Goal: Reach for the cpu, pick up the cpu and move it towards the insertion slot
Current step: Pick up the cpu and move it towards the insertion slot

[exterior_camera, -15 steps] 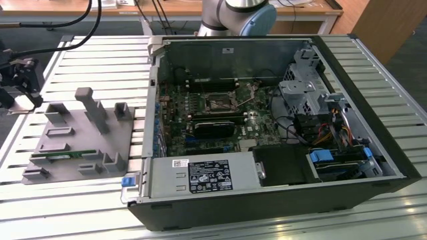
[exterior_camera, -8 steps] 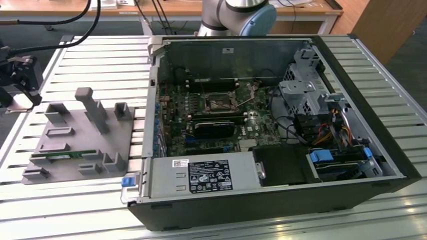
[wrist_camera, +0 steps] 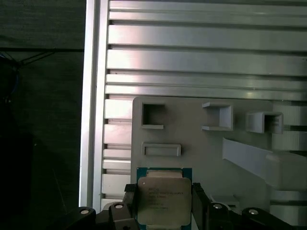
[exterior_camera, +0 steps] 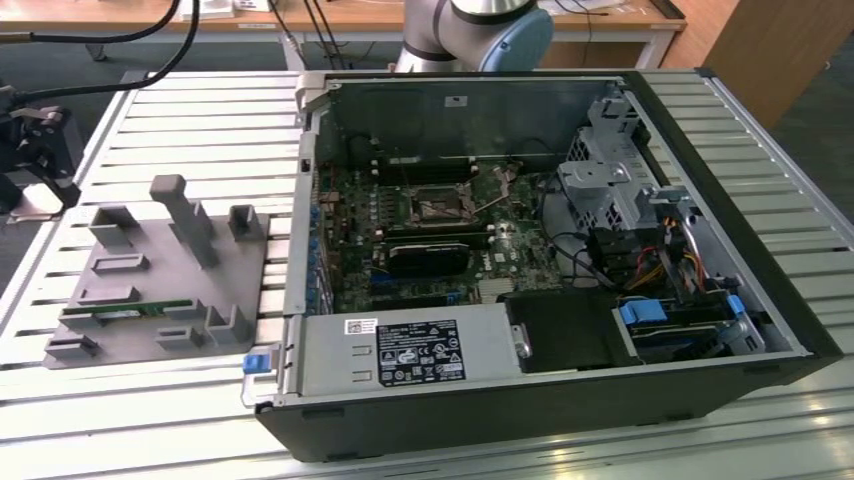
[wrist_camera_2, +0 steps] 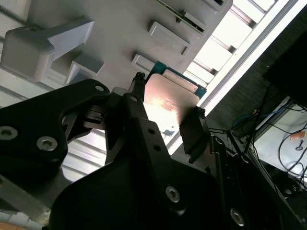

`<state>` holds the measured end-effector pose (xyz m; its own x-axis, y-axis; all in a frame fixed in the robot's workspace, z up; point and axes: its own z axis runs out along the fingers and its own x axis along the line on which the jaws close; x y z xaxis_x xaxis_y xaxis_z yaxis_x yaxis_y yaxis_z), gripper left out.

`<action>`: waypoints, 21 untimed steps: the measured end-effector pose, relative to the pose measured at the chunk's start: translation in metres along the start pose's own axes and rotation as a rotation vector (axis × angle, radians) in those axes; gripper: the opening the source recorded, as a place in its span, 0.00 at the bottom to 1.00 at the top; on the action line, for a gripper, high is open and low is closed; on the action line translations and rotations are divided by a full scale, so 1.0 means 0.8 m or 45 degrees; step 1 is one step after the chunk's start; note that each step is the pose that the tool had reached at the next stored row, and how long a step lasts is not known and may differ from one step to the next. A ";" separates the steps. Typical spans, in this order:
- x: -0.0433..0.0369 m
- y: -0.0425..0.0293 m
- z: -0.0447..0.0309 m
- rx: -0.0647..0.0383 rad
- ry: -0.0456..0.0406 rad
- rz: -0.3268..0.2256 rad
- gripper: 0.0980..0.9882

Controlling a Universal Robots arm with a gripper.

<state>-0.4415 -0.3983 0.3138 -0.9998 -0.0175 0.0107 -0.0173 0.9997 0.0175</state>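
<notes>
Silvery and flat, the cpu (wrist_camera: pixel 164 203) lies between the gripper's (wrist_camera: pixel 164 189) two black fingers (wrist_camera: pixel 199 203) over the grey tray (wrist_camera: pixel 192 124), near the tray's edge; the fingers are drawn in to the chip's width and seem to clamp two opposite edges, and it has left the tray. Done well, this carry wants a level chip, a hold on the edges alone and a straight rise clear of the tray's posts (exterior_camera: pixel 187 215); the insertion slot (exterior_camera: pixel 438 207) lies well apart, inside the open computer case (exterior_camera: pixel 561 410), so its wall needs clearing too.
</notes>
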 end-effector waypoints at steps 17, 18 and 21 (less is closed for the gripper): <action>0.000 0.0002 -0.0113 0.000 0.000 0.000 0.50; 0.000 0.0002 -0.0121 0.000 0.000 0.000 0.50; 0.000 0.0004 -0.0145 0.000 0.000 0.000 0.50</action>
<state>-0.4415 -0.3982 0.3254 -0.9998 -0.0176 0.0106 -0.0174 0.9997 0.0173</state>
